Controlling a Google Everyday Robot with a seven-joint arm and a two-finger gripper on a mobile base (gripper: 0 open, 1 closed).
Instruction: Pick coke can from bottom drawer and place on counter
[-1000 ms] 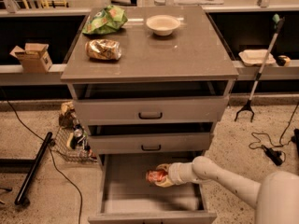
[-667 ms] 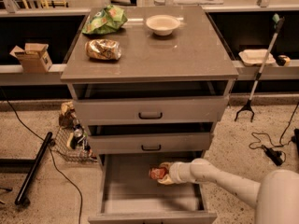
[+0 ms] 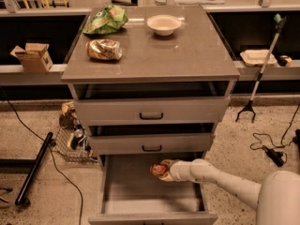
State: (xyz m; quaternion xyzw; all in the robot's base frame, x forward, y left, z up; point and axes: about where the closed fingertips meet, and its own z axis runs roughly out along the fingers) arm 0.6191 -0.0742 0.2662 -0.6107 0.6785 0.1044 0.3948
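Bottom drawer open, coke can pinched by the claw inside it. Grasp judged done; lift-out to table is needed next.

Counter holds green bag, foil bag, bowl; claw hovers over bottom drawer.

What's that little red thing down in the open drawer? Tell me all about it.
It is the coke can: small, red-orange with pale markings, metal by its look, tilted on its side. The gripper at the arm's end holds it over the rear of the open bottom drawer. Nothing else touches it.
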